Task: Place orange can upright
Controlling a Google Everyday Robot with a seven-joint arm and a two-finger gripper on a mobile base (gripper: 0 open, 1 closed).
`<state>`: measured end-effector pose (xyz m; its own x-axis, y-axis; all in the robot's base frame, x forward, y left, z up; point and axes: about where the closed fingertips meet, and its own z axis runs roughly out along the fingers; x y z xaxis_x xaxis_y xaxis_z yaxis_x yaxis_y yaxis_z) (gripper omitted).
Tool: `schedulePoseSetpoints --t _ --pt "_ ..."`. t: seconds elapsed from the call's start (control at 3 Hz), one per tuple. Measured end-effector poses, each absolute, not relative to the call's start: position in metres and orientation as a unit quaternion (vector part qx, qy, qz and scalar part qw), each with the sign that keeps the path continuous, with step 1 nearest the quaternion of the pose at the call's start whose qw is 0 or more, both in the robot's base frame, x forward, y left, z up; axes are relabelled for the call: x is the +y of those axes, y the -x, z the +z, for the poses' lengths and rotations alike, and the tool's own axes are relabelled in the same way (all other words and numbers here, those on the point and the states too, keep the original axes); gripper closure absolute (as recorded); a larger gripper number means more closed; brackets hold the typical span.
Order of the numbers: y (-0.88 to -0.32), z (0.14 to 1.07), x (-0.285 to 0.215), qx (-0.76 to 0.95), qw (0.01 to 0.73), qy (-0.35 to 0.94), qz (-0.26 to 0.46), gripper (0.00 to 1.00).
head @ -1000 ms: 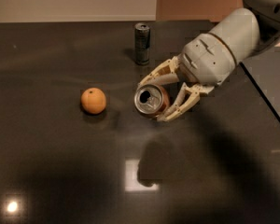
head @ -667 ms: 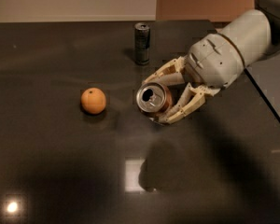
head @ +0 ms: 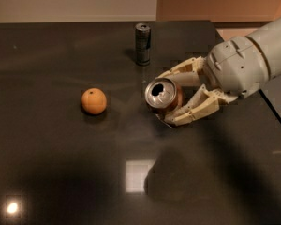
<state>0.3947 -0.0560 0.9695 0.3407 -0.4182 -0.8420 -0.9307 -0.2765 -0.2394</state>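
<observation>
Camera view, single moment. Landmark for all places: orange fruit.

Item 1. orange can. Place: right of the orange fruit, at about the same depth, near it but not touching. Attitude: tilted, with the base lower and the silver top facing the viewer. Looks: copper-orange shiny wall, silver lid with a dark opening. It appears to be held well clear of the counter.

Item 2. claw. Place: right of the orange fruit, reaching in from farther right. State: closed around the orange can. One cream finger lies over the can's far side and the other under its near side, so the body is gripped across its width.

Item 3. slim dark can. Place: beyond the orange fruit and to its right. It stands upright, apart from the claw.

Governing relation, by judgement: the can's axis is tilted and runs across the claw's reach. The wrist must therefore tip it upright, base down, before setting it down.
</observation>
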Motion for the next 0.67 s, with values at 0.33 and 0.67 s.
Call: schedulePoseSetpoints --t 0.33,0.67 --pt "-0.4001 0.9705 -0.0707 0.488 0.414 0.697 0.323 1.0" --pt "-0.4079 0.9632 -0.0804 0.496 0.446 0.671 0.322 1.0"
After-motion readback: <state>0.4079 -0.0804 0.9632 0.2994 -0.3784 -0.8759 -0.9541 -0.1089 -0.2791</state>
